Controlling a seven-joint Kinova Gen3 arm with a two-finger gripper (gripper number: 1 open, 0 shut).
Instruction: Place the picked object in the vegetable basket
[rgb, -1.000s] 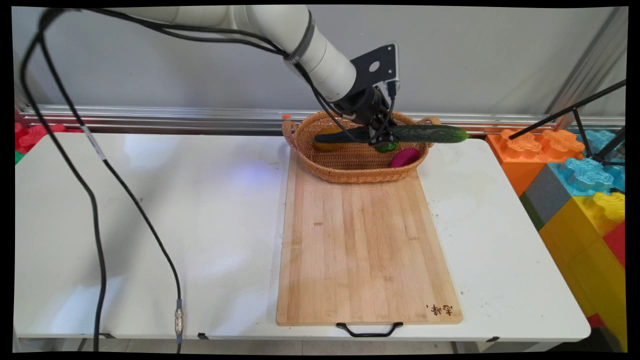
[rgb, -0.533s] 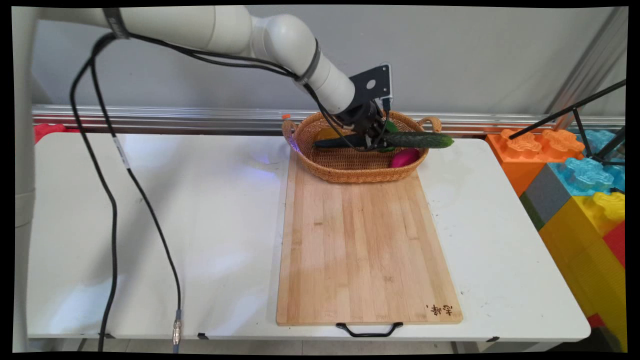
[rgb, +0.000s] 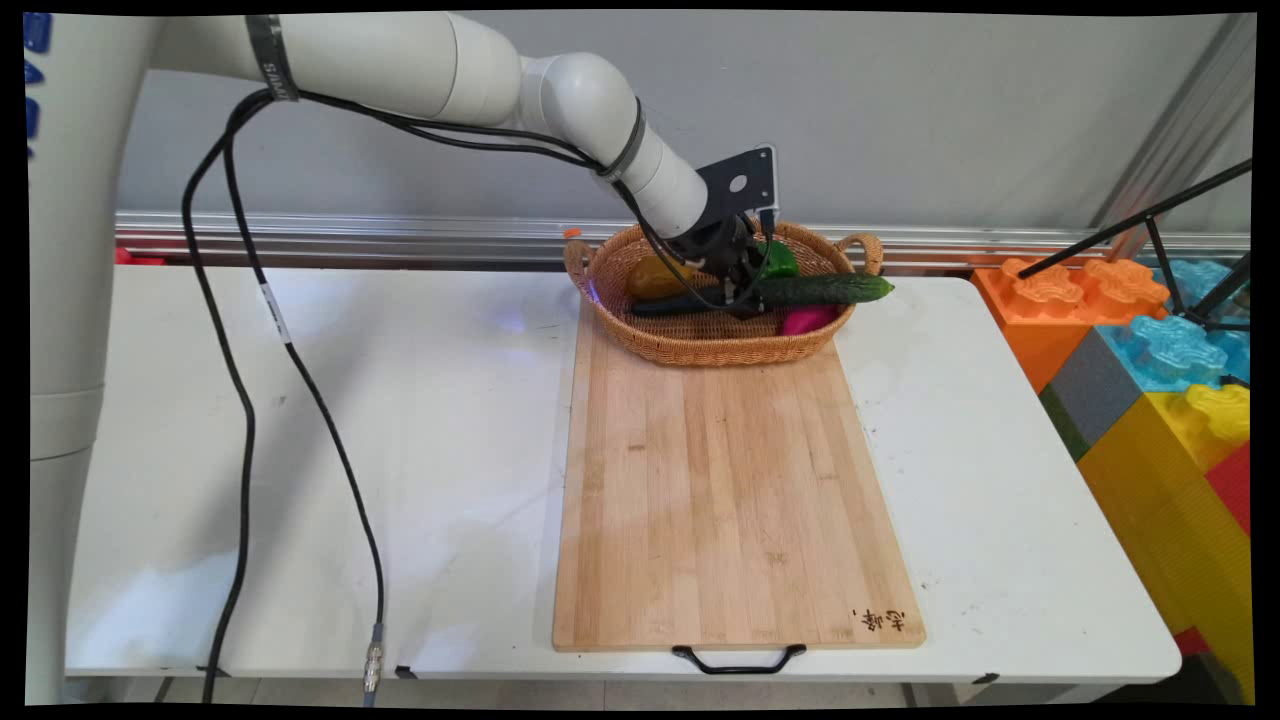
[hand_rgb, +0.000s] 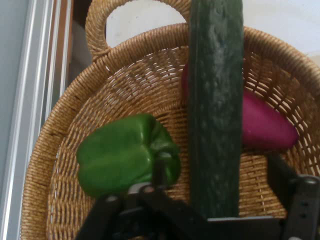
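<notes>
1. The black tool (rgb: 745, 292) is open around the middle of a long dark green cucumber (rgb: 800, 291); in the hand view the cucumber (hand_rgb: 215, 110) runs straight up from between the fingers (hand_rgb: 287, 177), lying lengthwise and roughly level.

2. The cucumber lies low inside the wicker basket (rgb: 700, 345), one end reaching out over the basket's right rim near the handle; whether its underside touches the basket floor or the things below cannot be told from either view.

3. Beneath and beside it in the basket lie a green bell pepper (hand_rgb: 125, 160), a magenta vegetable (hand_rgb: 265, 125) that may be an eggplant, and a yellow-orange item (rgb: 655, 277) toward the left side; the pepper sits just beside the tool.

4. The basket stands at the far end of the wooden cutting board (rgb: 735, 500), its near edge overlapping the board; the board carries nothing else.

5. The board lies on the white bench (rgb: 350, 450); coloured foam blocks (rgb: 1170, 370) are stacked off the bench's right end; as things lie, the cucumber is released, and every vegetable in view is within the basket.
</notes>
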